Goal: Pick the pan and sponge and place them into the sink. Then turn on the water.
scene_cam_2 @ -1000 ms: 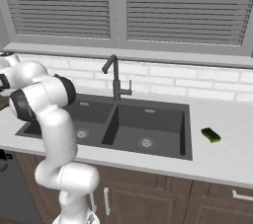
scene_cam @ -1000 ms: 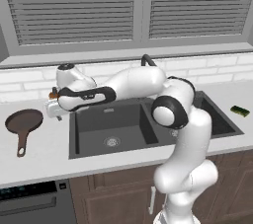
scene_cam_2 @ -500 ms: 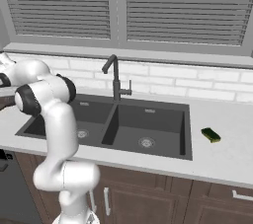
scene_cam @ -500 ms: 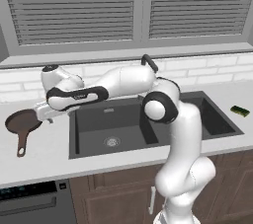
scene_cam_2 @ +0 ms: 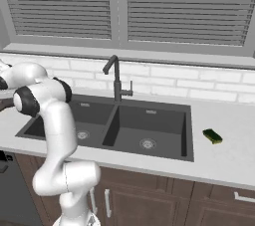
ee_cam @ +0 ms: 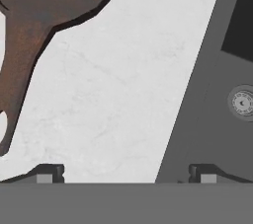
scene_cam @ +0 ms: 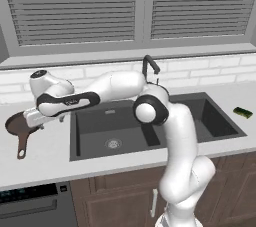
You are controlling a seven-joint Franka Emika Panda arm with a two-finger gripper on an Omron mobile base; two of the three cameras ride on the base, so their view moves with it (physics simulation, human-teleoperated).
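Pan (scene_cam: 15, 122) first: you can see it lying on the pale table (scene_cam: 45, 153) left of the sink (scene_cam: 150, 131), its long brown handle (scene_cam: 22, 146) pointing toward the table's front edge. Your gripper (scene_cam: 36, 117) hangs over the table between the pan and the sink's left rim, just beside the pan's bowl, and in the hand view the jaws stand spread wide with nothing between them, only bare marble below. That same view puts the pan (ee_cam: 44, 16) at the upper left and the sink's rim and a round metal drain (ee_cam: 242, 102) at the right. You'll find the sponge (scene_cam_2: 212, 136) resting flat on the table right of the sink, well apart from the arm. The dark faucet (scene_cam_2: 115, 78) stands behind the basins. No writing or label can be read anywhere.
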